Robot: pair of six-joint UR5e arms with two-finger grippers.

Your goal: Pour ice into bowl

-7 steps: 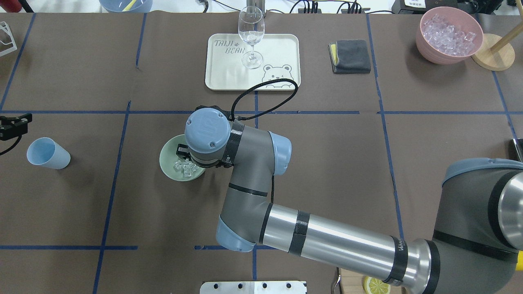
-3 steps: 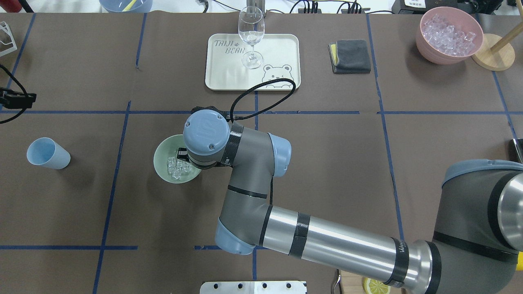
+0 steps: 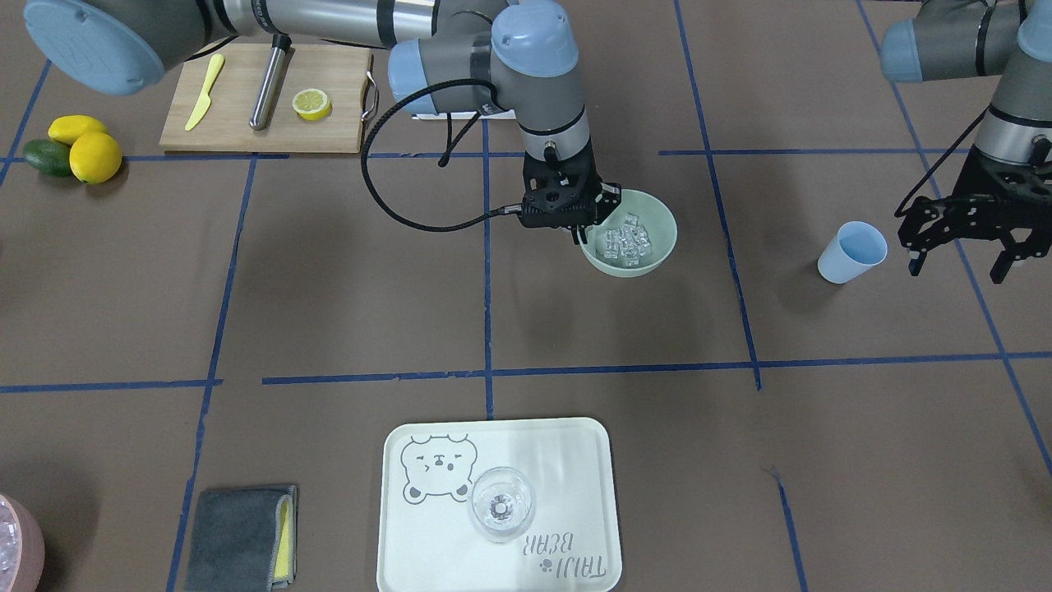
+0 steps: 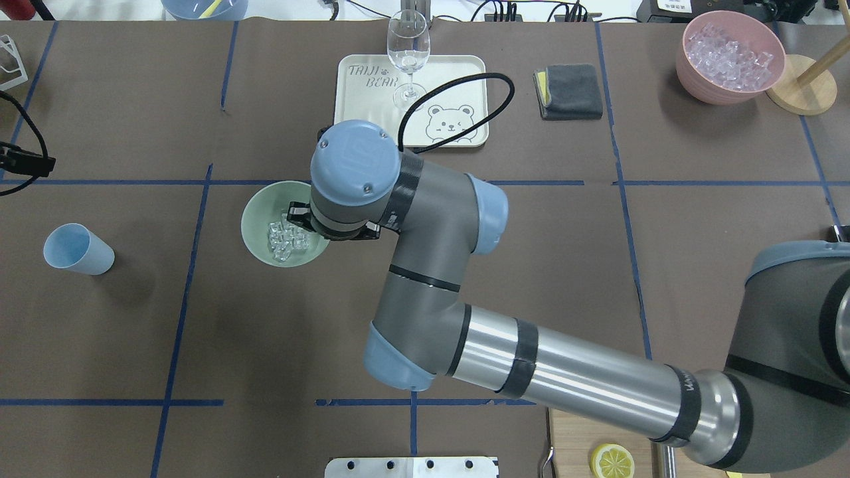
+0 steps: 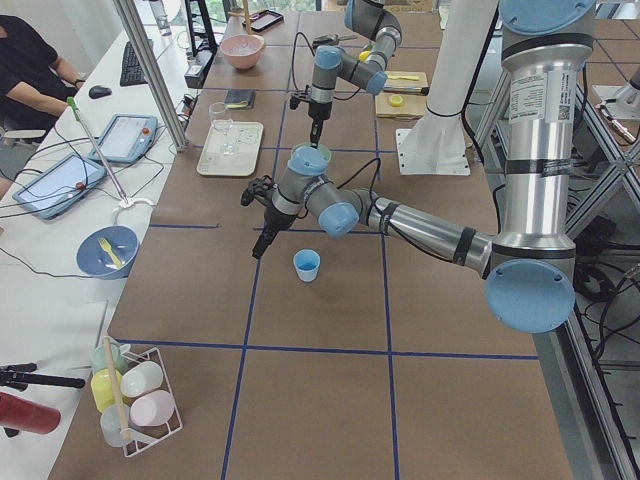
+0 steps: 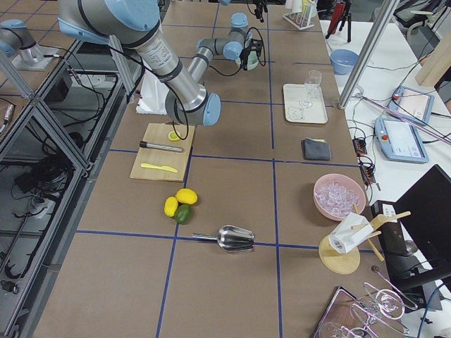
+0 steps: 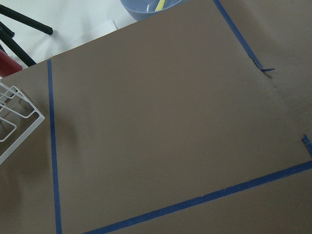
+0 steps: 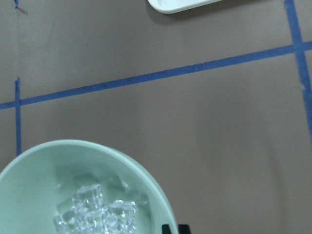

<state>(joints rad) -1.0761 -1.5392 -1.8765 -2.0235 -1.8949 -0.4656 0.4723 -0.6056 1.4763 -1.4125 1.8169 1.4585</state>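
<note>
The pale green bowl (image 4: 265,209) holds a small pile of clear ice cubes (image 4: 285,238) and hangs above the table. My right gripper (image 3: 585,237) is shut on the bowl's rim on the side toward the table's middle. In the overhead view the wrist hides it. The right wrist view shows the bowl (image 8: 141,170), the ice (image 8: 92,209) and the fingertips (image 8: 168,228) at the rim. My left gripper (image 3: 959,267) is open and empty, just past the upright blue cup (image 3: 852,252), which also shows in the overhead view (image 4: 76,249).
A pink bowl (image 4: 690,66) full of ice stands at the far right. A tray (image 4: 458,73) with a wine glass (image 4: 408,60) and a grey cloth (image 4: 568,89) lie at the far side. A cutting board (image 3: 238,123) and lemons (image 3: 90,152) are near the robot.
My right gripper has carried the bowl with its ice up and away from the robot, slightly left. My left gripper has drawn back away from the blue cup.
</note>
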